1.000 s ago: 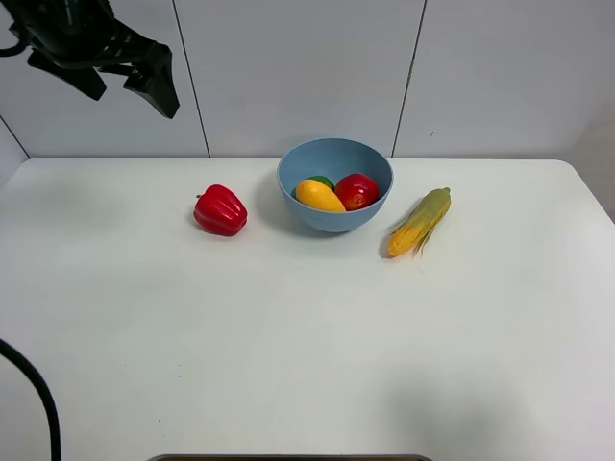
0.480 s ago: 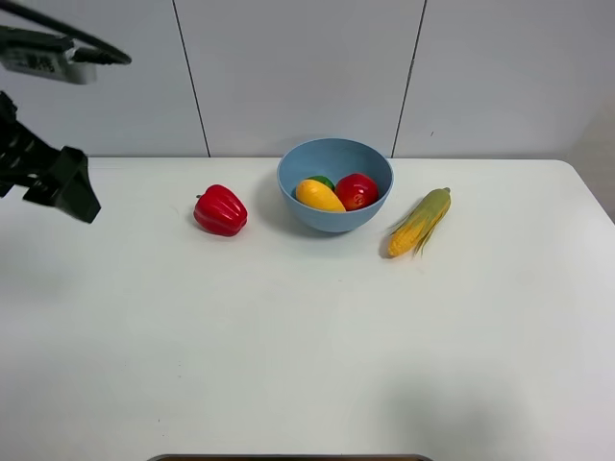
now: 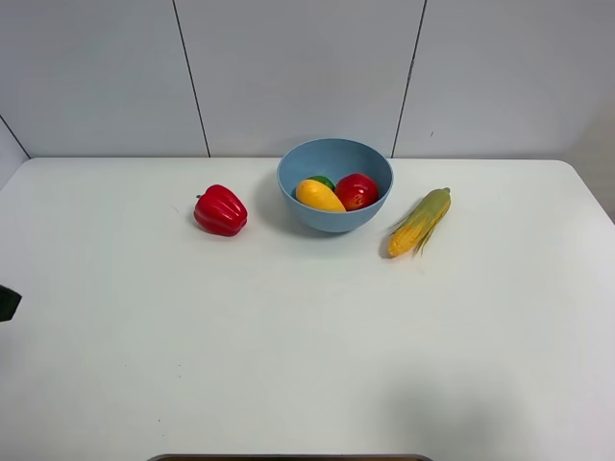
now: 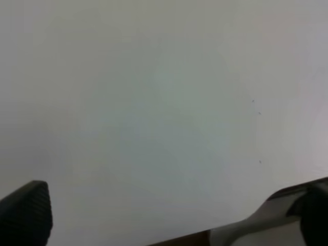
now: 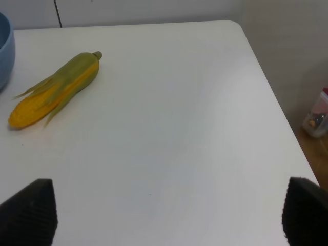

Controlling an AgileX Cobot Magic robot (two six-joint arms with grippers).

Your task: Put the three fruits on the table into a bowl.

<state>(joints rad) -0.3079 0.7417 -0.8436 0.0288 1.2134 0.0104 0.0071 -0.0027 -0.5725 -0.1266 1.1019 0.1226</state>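
Note:
The light-blue bowl (image 3: 334,163) stands at the back middle of the white table (image 3: 288,336). In it lie the yellow-orange mango (image 3: 319,196), the red apple-like fruit (image 3: 356,190) and the green lime-like fruit (image 3: 324,181), which is mostly hidden behind the mango. My left gripper (image 4: 171,215) is open and empty over bare table near the left edge; only a dark tip of it shows in the exterior view (image 3: 8,303). My right gripper (image 5: 168,211) is open and empty over the right part of the table, with the bowl's rim (image 5: 4,48) at the picture's edge.
A red bell pepper (image 3: 220,210) lies left of the bowl. A corn cob with green husk (image 3: 420,221) lies right of it and also shows in the right wrist view (image 5: 56,89). The table's right edge (image 5: 277,107) drops to the floor.
My left arm has swung from the upper left down along the left side and has nearly left the exterior view. The fruits, bowl, pepper and corn have not moved.

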